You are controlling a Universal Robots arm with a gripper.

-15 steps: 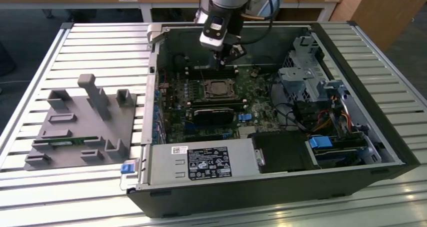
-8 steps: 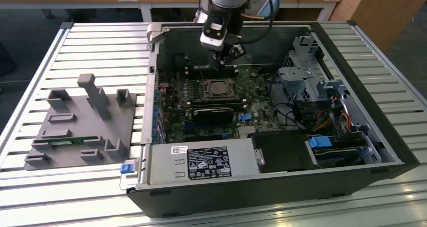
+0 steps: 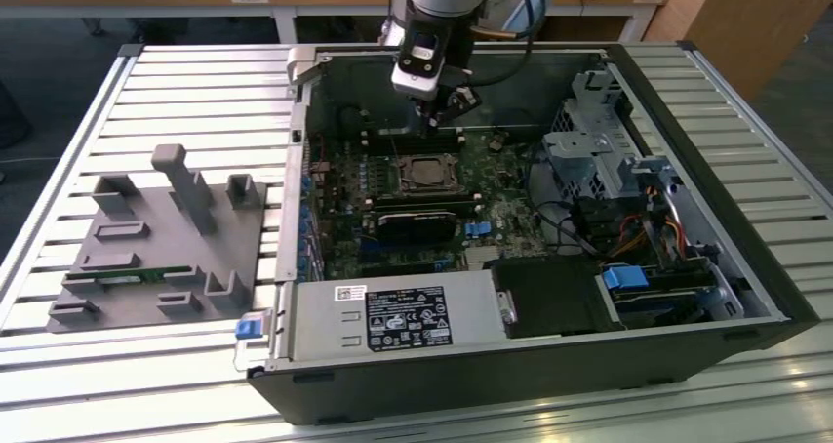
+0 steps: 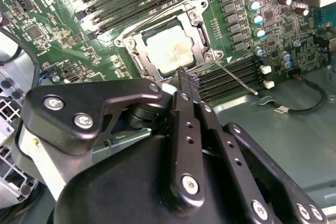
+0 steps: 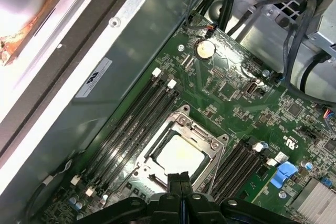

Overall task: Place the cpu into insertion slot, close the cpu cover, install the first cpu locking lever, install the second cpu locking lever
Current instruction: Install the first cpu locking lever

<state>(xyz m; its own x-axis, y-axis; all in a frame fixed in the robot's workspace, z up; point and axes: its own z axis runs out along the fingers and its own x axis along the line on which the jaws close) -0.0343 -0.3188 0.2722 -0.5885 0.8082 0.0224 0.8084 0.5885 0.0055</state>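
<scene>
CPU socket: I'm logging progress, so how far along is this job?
Done: the cpu sits in the insertion slot, the cpu cover down over it. In hand: the shut gripper is at the socket's edge, holding nothing. Left: one locking lever sticks out unlatched; the other I cannot judge.

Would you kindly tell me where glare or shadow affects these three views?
First wrist view: the cpu glares pale, and a white patch beyond the case wall is blown out. Second wrist view: the cpu reflects light more evenly, and the shut pincer is a dark mass in front. Exterior view: the motherboard sits dim, shaded inside the case wall.
</scene>
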